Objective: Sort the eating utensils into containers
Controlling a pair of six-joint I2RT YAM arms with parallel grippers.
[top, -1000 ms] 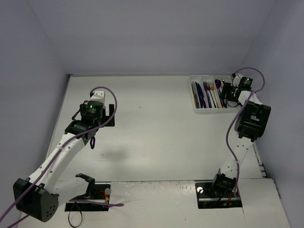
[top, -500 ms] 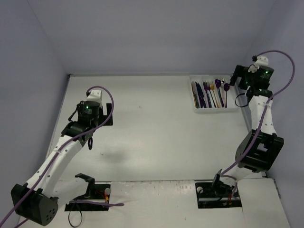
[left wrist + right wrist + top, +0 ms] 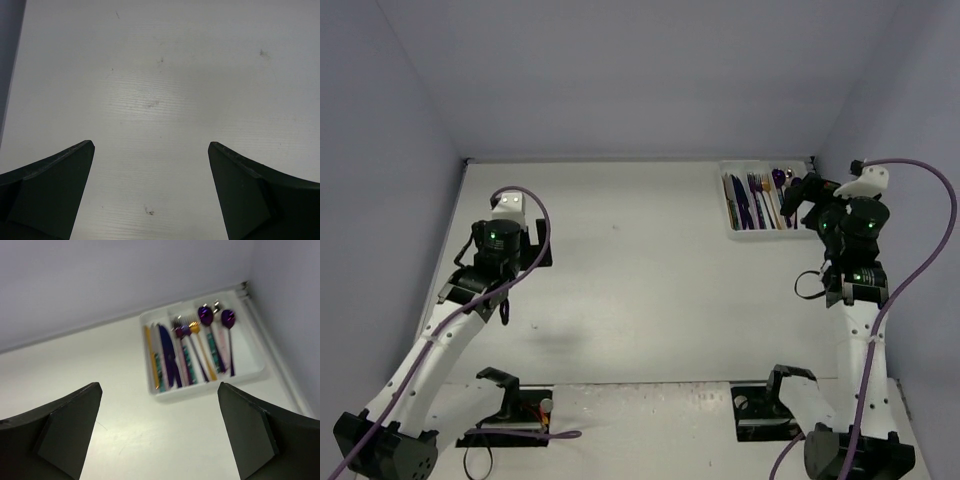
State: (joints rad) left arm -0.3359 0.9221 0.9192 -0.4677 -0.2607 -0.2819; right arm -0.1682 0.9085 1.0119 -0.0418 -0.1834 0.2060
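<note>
At the near edge of the desk [image 3: 160, 75] the two arms rise on smooth white tubular links, the left arm [image 3: 432, 350] leaning toward the left side and the right arm [image 3: 857, 340] standing steep by the right wall. A glossy purple cable [image 3: 532, 200] loops over each black wrist.

The left gripper [image 3: 151, 144] hangs over bare desk with its jaws spread wide and nothing between them. Its dark, matt, wedge-shaped fingers [image 3: 55, 185] taper to blunt tips. The surface below is white with a fine ribbed grain and a few small dark scuffs.

The right gripper [image 3: 160, 385] is likewise wide apart and holds nothing. It is raised well above the desk and faces the far right corner.

In that corner lies the shallow white plastic tray [image 3: 246, 352], rectangular with rounded corners, close to the back and right walls. The eating utensils lie lengthwise in it, side by side. On the left are the knives [image 3: 167, 357]: one gold, one pale with a teal handle, two dark blue, lying close together. In the middle are the forks [image 3: 202, 352], purple and gold. On the right are the spoons [image 3: 228, 319], two with shiny purple oval bowls. The dividers are blurred but visible.

Flat, pale lilac walls [image 3: 640, 80] close in the desk.
</note>
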